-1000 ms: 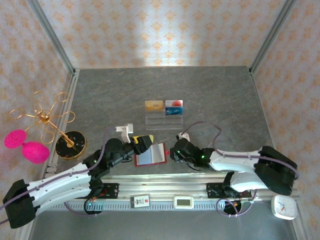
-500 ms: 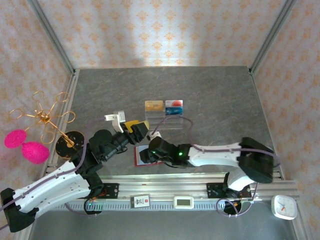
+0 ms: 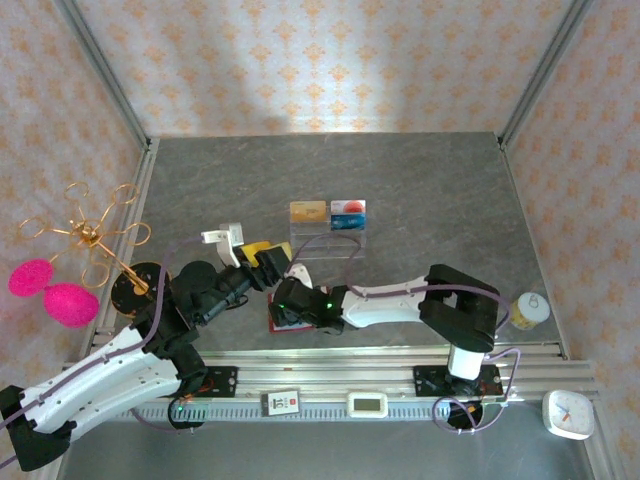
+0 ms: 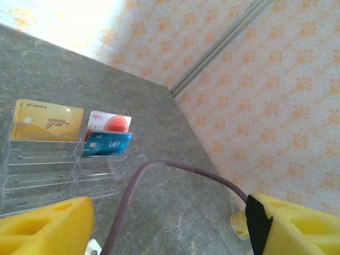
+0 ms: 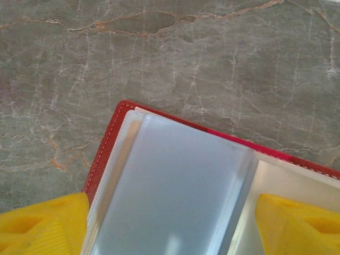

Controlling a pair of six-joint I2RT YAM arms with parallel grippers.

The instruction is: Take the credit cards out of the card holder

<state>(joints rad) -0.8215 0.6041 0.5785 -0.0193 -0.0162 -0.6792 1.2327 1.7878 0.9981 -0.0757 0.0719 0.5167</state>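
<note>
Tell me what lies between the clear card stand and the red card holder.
In the top view, the left gripper and the right arm's purple cable lie there.

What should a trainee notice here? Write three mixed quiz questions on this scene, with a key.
1. True or false: the right gripper is open over the opened dark red leather-look folding card holder.
2. How many plastic cards stand in the clear acrylic tiered stand? A one, B three, C five.
3. Fill in: in the left wrist view, the leftmost card in that stand is ___ coloured.
Key: 1 true; 2 B; 3 gold.
</note>
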